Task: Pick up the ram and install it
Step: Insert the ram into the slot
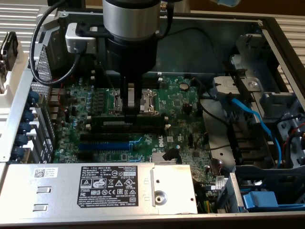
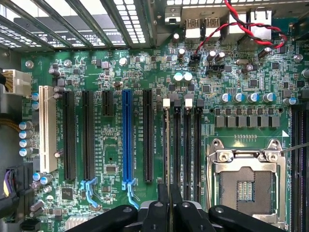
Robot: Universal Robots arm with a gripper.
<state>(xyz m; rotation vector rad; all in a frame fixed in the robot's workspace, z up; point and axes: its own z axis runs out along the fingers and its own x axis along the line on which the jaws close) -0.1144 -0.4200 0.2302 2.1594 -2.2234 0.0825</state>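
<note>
Though seen edge-on from the wrist view, identified the ram as a thin strip lying along the black memory slot row, on the side nearest the long black expansion slot. Noted gripper clenched on the ram, with fingers drawn close together and only the stick's thickness between them. Grip sits toward one end of the stick as framed at the wrist, and the rest of the ram runs away from the jaws toward the white latches. From the exterior view, logged gripper pointing straight down from the arm onto the motherboard, fingertips meeting the ram near its middle. Ram lies level and parallel to the slots, directly beneath the tool, pale label visible along its side. Cannot tell whether fully seated or just resting in the slot mouth. Placed CPU socket beyond the memory slots on one side and blue expansion slot on the other, both apart from the fingers. Recorded silver labelled box along the case's near edge, well apart from the tool.
</note>
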